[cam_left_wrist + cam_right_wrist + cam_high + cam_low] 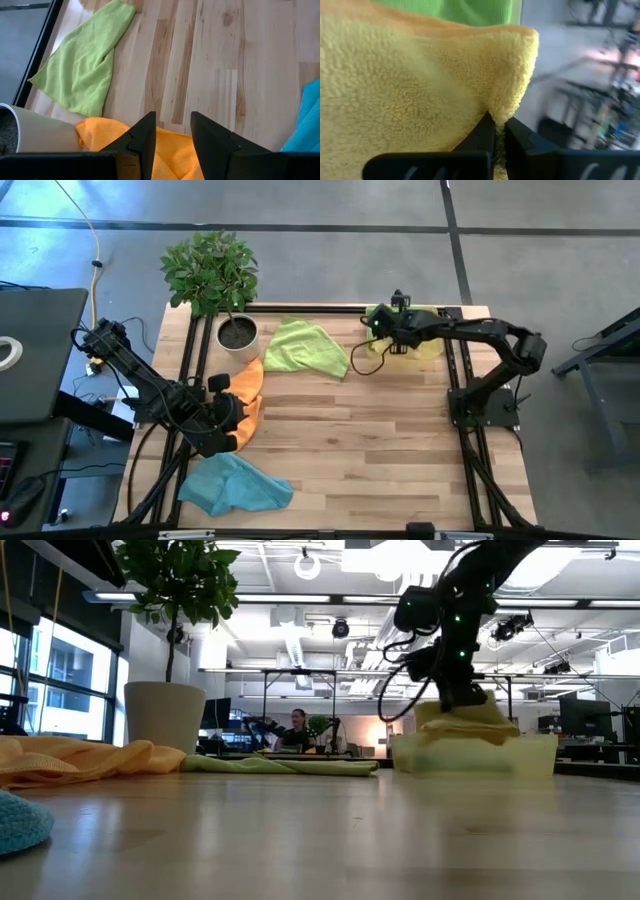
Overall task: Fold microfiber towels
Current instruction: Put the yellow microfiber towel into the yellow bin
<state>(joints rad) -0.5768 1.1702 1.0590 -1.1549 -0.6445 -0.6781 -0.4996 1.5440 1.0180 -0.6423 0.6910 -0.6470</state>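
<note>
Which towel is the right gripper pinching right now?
The yellow towel, at the tray in the table's far right corner. The right gripper is shut on its edge; the orange, light blue and lime green towels lie loose on the table.

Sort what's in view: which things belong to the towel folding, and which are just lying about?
Job: yellow towel pinched by right gripper; green towel; orange towel; blue towel; tray; left gripper, open over orange.

Lying about: plant.
</note>
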